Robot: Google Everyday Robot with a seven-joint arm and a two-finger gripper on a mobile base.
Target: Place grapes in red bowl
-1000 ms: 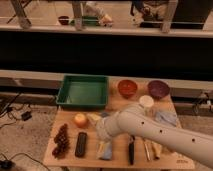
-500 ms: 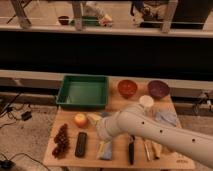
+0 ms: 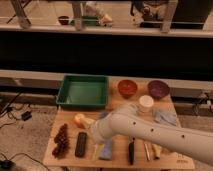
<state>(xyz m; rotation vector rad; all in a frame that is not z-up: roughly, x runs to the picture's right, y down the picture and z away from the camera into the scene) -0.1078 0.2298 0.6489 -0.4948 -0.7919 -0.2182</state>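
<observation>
The arm and gripper have moved a little to the left since a second ago; every object on the table sits where it was.

Camera view: the white arm (image 3: 150,131) reaches in from the lower right across the wooden table (image 3: 67,116). Its gripper (image 3: 98,136) hangs over the front middle of the table, just right of the black block (image 3: 81,144), with its fingers spread wide and holding nothing. The grapes (image 3: 61,141) lie at the front left corner, just beside the black block and apart from the gripper. The red bowl (image 3: 127,88) stands at the back of the table, between the green tray (image 3: 82,92) and the purple bowl (image 3: 158,89), well apart from the grapes. A white cup (image 3: 146,103) stands just in front of the two bowls.
</observation>
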